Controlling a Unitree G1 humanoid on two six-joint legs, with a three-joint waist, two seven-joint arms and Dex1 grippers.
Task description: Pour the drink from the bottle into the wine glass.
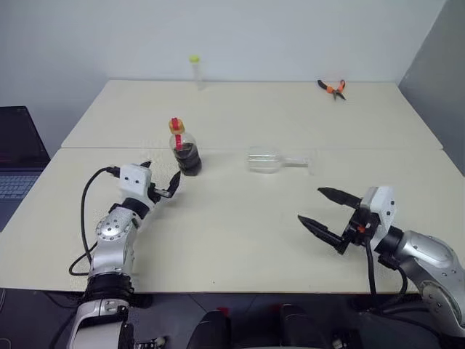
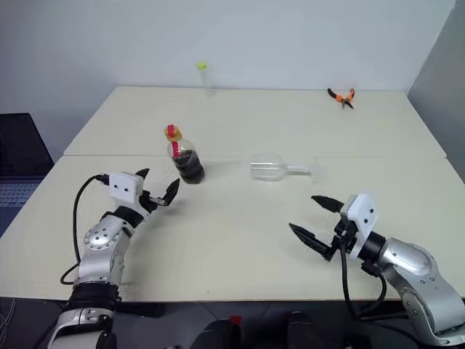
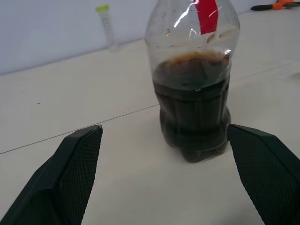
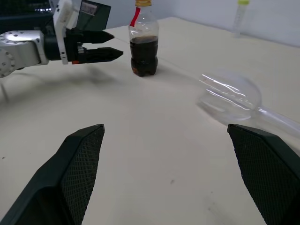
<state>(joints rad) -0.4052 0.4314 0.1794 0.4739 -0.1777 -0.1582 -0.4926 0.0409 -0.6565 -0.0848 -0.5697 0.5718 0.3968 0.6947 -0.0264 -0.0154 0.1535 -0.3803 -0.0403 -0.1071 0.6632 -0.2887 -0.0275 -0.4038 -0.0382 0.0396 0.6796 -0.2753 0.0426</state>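
Note:
The bottle (image 1: 185, 149) stands upright left of the table's middle, with a yellow cap, a red strip on its neck and the dark drink (image 3: 193, 112) filling its lower half. My left gripper (image 1: 161, 174) is open just short of it, pointing at it, fingers (image 3: 79, 159) apart on either side and not touching. The wine glass (image 1: 265, 160) lies on its side in the middle, bowl to the left, stem and foot to the right. Nearer the front edge on the right, my right gripper (image 1: 311, 205) is open and empty, angled left toward the glass (image 4: 232, 96) and the bottle (image 4: 143, 47).
A thin clear tube with a yellow-green cap (image 1: 195, 71) stands at the table's far edge. Orange-handled pliers (image 1: 333, 88) lie at the back right. A laptop (image 1: 18, 156) sits off the table's left side. A seam (image 1: 363, 149) runs across between the two tabletops.

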